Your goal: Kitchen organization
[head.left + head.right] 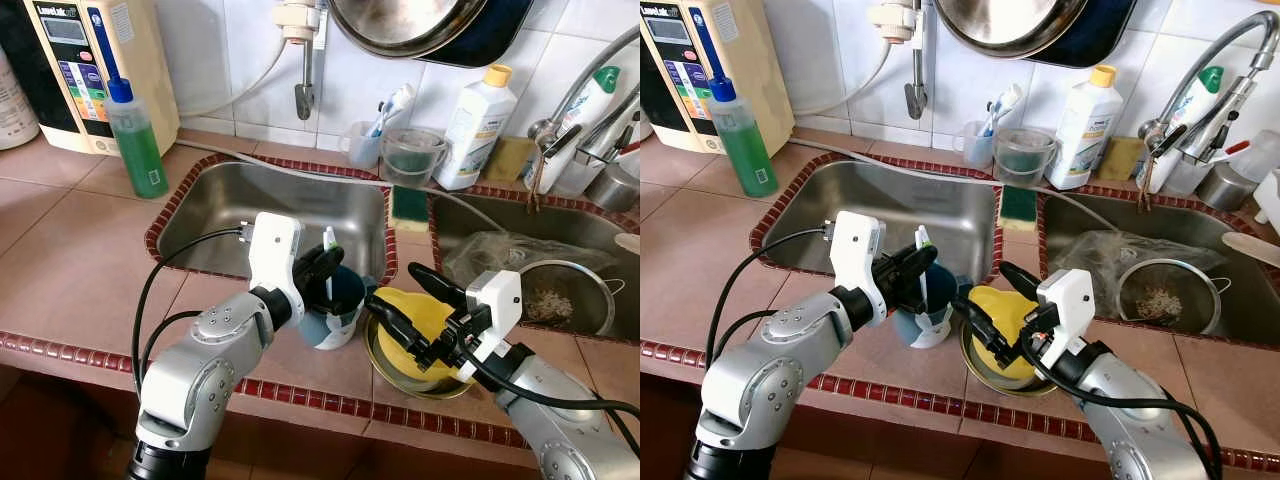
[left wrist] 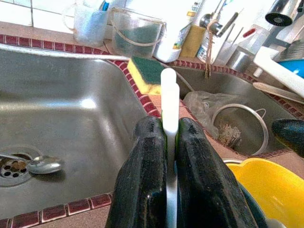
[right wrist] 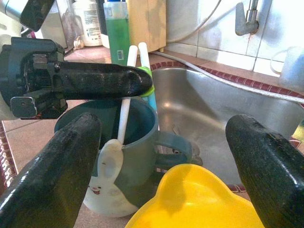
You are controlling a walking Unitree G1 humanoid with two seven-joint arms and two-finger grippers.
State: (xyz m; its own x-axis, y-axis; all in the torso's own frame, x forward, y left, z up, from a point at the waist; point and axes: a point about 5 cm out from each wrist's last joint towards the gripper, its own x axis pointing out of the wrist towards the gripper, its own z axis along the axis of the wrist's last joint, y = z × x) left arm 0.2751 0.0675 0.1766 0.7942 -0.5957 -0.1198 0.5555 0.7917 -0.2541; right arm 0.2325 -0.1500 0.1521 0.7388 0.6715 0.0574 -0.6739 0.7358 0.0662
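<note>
White plastic utensils (image 2: 169, 99) are being pinched between the closed fingers of the left gripper (image 1: 322, 265), standing inside a blue-grey mug (image 3: 135, 156) on the tiled counter (image 1: 70, 270) near its front edge. Beside it, the right gripper (image 1: 405, 300) is hanging open over a yellow bowl (image 1: 425, 318).

Left gripper (image 1: 322, 266) clamped, right gripper (image 1: 412, 308) spread.

A green soap bottle (image 1: 134, 140) stands on the tiled desk (image 1: 70, 250) beside a water filter (image 1: 95, 60). A spoon (image 2: 40, 165) lies by the left sink's drain. A sponge (image 1: 409, 205) sits between the sinks; a strainer (image 1: 565, 295) rests in the right one.
</note>
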